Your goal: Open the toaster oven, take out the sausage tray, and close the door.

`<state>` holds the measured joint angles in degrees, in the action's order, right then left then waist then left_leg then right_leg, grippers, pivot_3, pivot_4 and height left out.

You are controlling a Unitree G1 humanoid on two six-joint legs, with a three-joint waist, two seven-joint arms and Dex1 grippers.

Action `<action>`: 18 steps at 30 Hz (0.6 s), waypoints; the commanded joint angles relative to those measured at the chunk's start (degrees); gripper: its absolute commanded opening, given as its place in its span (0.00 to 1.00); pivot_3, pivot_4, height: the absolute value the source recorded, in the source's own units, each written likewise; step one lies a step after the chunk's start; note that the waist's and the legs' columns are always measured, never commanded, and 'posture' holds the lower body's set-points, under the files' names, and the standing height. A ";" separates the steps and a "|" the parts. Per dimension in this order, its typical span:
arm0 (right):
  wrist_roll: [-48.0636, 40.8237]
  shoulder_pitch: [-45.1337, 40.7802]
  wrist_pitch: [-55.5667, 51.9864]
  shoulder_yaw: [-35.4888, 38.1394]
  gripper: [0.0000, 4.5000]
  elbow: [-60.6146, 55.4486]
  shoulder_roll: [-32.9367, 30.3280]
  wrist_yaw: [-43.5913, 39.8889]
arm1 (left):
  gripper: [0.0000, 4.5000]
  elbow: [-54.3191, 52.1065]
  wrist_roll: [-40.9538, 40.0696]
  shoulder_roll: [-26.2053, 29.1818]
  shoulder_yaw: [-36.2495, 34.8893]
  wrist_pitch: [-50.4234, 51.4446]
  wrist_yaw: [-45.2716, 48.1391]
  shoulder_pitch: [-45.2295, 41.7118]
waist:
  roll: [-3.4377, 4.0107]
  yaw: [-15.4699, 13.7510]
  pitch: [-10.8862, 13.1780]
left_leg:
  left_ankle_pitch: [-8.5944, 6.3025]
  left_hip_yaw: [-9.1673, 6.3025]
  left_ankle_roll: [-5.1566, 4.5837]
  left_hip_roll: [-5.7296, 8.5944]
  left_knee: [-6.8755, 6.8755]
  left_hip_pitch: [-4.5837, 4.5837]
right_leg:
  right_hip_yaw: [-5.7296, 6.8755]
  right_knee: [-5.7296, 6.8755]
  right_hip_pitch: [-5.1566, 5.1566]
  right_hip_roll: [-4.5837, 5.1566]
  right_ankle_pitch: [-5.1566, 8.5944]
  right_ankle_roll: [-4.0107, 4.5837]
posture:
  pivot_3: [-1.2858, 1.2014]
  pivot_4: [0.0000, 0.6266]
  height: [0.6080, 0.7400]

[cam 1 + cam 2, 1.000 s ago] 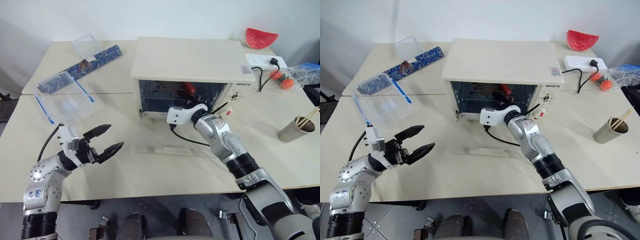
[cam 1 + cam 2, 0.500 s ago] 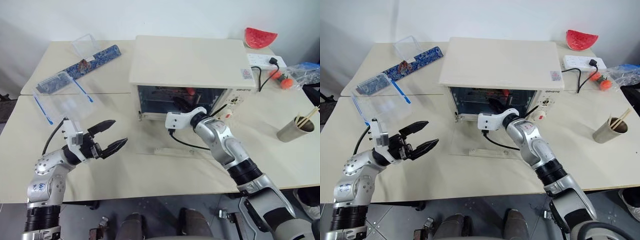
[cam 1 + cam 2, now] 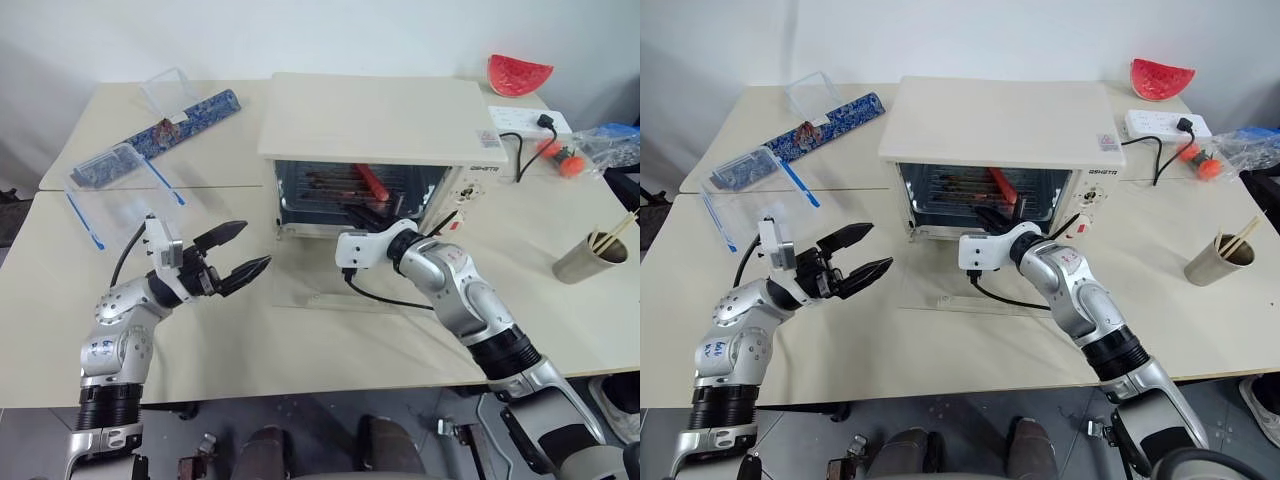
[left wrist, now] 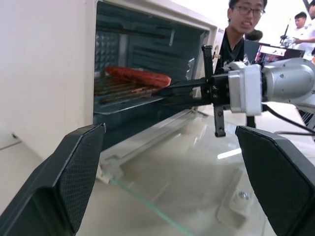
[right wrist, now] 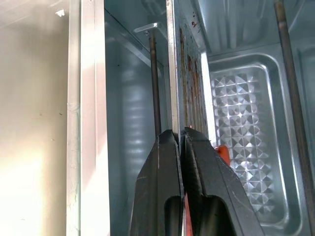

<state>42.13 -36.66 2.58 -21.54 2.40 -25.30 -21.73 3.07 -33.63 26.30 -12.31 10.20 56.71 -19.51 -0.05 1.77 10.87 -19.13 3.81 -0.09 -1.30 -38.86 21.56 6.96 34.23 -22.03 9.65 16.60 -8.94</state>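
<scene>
The cream toaster oven [image 3: 375, 120] stands mid-table with its glass door [image 3: 330, 288] folded down flat on the table. Inside lies the silver sausage tray [image 3: 325, 186] with a reddish sausage [image 3: 372, 182] on it. My right gripper [image 3: 353, 213] reaches over the door into the opening and is shut on the tray's thin front rim [image 5: 172, 73]. Left of the door, above the table, my left gripper [image 3: 255, 246] hovers open and empty, pointing at the oven; its black fingers [image 4: 74, 177] are wide apart.
A clear plastic box with blue clips [image 3: 120, 185] and a blue patterned strip [image 3: 190, 118] lie at the left. At the right are a power strip [image 3: 530, 122], a watermelon slice [image 3: 520, 75] and a metal cup of chopsticks [image 3: 590, 258]. People stand behind [image 4: 241, 24].
My right gripper closed on the tray's front rim and drew back a little, showing more of the tray and sausage. My left arm rose and moved towards the oven, still open.
</scene>
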 commanded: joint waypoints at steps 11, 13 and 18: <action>-1.41 15.86 0.64 2.80 0.01 -19.76 -3.69 -4.47 | 1.00 -0.66 -1.95 4.36 -1.73 5.35 1.91 0.28 | -0.01 -0.19 -0.01 | -0.02 0.06 0.04 -0.08 -0.02 0.00 | -0.02 -0.03 -0.01 -0.07 0.01 0.01 | 0.52 0.24 1.00; -1.16 18.80 -0.03 3.83 0.01 -22.73 -4.08 -4.92 | 1.00 -1.12 -2.41 4.94 -1.96 6.50 1.81 0.87 | -0.02 -0.35 -0.01 | -0.04 0.06 0.05 -0.08 -0.02 0.00 | -0.03 -0.04 -0.01 -0.07 0.01 0.01 | 0.52 0.24 1.00; -0.75 23.13 -0.83 5.48 0.01 -27.45 -4.84 -5.80 | 1.00 -3.09 -5.10 5.31 -2.44 12.09 1.14 1.97 | -0.02 -1.03 -0.01 | -0.05 0.02 0.05 -0.08 -0.12 0.00 | -0.02 -0.04 0.05 -0.07 0.01 0.02 | 0.52 0.24 1.00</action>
<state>41.63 -14.35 2.23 -17.88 -21.94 -29.42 -27.17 2.59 -36.16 30.59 -13.47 20.03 58.09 -17.80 -0.08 0.74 10.86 -19.18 3.82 -0.04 -1.38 -38.98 21.56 6.93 34.19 -21.98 9.58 16.61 -8.92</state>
